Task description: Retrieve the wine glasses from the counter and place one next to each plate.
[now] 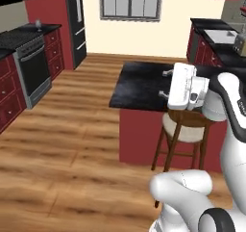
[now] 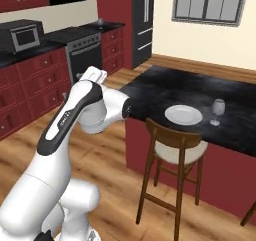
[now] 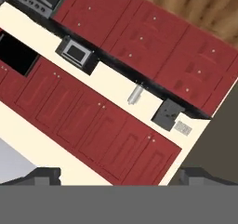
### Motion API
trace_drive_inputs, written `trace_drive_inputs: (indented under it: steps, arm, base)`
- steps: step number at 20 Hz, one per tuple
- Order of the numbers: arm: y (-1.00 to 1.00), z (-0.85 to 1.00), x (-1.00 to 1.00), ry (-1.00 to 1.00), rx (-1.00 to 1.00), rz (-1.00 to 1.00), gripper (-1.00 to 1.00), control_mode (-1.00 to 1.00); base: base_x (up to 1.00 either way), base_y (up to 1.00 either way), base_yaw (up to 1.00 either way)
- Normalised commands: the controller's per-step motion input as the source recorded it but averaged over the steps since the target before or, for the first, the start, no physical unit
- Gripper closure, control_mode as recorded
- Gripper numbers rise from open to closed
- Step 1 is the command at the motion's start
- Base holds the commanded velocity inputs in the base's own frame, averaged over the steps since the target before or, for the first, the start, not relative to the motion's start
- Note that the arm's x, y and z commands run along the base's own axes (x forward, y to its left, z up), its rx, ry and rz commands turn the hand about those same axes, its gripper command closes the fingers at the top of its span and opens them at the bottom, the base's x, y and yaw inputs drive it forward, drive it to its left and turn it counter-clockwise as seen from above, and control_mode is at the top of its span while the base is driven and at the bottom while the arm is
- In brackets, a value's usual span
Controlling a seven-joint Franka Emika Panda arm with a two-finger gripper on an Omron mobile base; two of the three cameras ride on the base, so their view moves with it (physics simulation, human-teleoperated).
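A: While checking the gripper (image 1: 165, 84), seen anything between the fingertips (image 3: 45, 174)?

B: Nothing. Spread as wide as possible, holding only air. Probably kept that way to be ready for a bowl or stem.

A: And aimed where?

B: Away from the island (image 2: 165, 82), toward the red cabinets (image 3: 116, 125) and the microwave (image 3: 74, 53) far ahead of the fingers. Raised high too, likely to clear the stool (image 2: 172, 145) below and behind the hand.

A: Found the glasses?

B: One wine glass (image 2: 217, 110) well behind the gripper, upright on the island, just beside the white plate (image 2: 183, 115) without touching it. Looks set there on purpose: within a diner's reach, above the stool. Counts as half the job, by that reading.

A: And the other?

B: Far ahead of the gripper, upright on the counter (image 1: 45, 29) past the stove (image 1: 31, 65), near the fridge (image 1: 77, 19): second wine glass (image 1: 37, 24), small and faint from here. Well out of reach, so probably calls for a drive over before any grasp.

A: Any risk worth noting?

B: Tall shape on a narrow foot, so easy to tip with a glancing touch. Better to come in level, close squarely on the bowl or stem, then lift straight up before swinging back toward the island.
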Motion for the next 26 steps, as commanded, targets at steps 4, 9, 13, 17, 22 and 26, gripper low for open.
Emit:
trace_drive_inputs:
  steps: [4, 9, 13, 17, 22, 26]
  arm:
    - [0.00, 0.00, 0.00, 0.00, 0.00, 0.00, -1.00, 1.00]
    - [0.00, 0.00, 0.00, 0.00, 0.00, 0.00, -1.00, 1.00]
    - [0.00, 0.00, 0.00, 0.00, 0.00, 0.00, -1.00, 1.00]
    - [0.00, 0.00, 0.00, 0.00, 0.00, 0.00, -1.00, 1.00]
    - [0.00, 0.00, 0.00, 0.00, 0.00, 0.00, -1.00, 1.00]
    - [0.00, 0.00, 0.00, 0.00, 0.00, 0.00, -1.00, 1.00]
  base:
    - [1.00, 1.00, 0.00]
    - [1.00, 1.00, -0.10]
    - [1.00, 1.00, -0.25]
    - [1.00, 1.00, -0.25]
    - [1.00, 1.00, -0.20]
    - [1.00, 1.00, -0.12]
